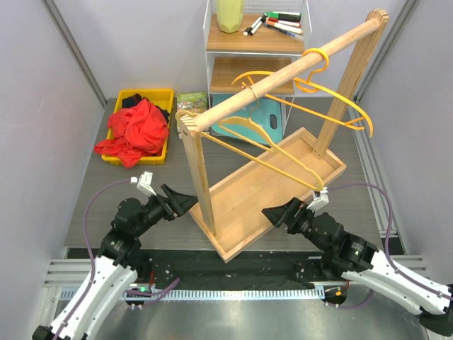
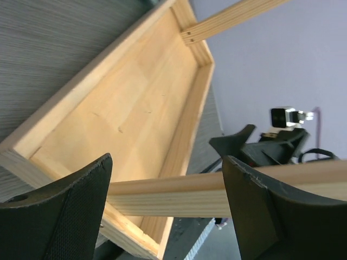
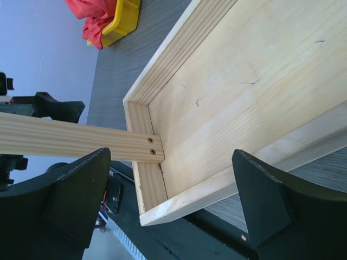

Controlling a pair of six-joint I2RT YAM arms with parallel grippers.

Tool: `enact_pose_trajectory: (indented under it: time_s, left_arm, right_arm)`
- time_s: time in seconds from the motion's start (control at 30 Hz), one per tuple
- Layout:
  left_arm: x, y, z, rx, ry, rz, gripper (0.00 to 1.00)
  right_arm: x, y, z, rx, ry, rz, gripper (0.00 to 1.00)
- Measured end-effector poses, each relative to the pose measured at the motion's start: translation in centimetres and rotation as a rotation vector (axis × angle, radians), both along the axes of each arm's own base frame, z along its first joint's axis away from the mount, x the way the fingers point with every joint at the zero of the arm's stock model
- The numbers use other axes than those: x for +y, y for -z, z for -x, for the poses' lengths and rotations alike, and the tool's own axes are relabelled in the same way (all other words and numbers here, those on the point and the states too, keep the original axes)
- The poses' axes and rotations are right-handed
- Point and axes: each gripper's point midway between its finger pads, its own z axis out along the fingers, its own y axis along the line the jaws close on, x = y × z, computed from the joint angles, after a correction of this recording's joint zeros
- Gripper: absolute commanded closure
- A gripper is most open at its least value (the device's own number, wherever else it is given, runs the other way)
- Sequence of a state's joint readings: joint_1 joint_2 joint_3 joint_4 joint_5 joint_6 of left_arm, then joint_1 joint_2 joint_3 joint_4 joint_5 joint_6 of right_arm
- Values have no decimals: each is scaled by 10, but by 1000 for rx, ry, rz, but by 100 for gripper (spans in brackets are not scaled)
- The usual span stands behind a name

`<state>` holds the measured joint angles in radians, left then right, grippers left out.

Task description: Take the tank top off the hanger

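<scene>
A red garment (image 1: 136, 129) lies bunched in a yellow bin (image 1: 164, 94) at the back left; it also shows in the right wrist view (image 3: 93, 15). Two bare yellow hangers (image 1: 272, 144) hang on the wooden rail (image 1: 283, 69) of a rack. My left gripper (image 1: 187, 202) is open and empty, just left of the rack's near post (image 1: 201, 180); in the left wrist view (image 2: 168, 200) that post (image 2: 179, 196) crosses between the fingers. My right gripper (image 1: 273, 213) is open and empty over the rack's base tray (image 1: 233, 249), whose near corner shows in the right wrist view (image 3: 171, 203).
A white shelf unit (image 1: 251, 42) stands at the back with markers (image 1: 279, 23) and a yellow-green container (image 1: 229, 14). A small packet (image 1: 192, 101) lies beside the bin. Purple-grey walls close in left and right. A black strip (image 1: 233, 265) runs along the near table edge.
</scene>
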<state>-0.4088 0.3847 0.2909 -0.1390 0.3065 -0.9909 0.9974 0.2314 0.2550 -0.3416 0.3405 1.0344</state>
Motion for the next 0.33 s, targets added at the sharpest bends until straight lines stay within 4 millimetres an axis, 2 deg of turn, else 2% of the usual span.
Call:
enact_pose_trajectory:
  time_s: [0.1,0.33]
  left_arm:
    - [-1,-3,10,-40,21,61,18]
    - [-3,19,21,-11,43,113,17]
  right_arm:
    - [-2,7,-2,-4,21,-30,0]
    - [-4,24,-3,-18,42,-86,0]
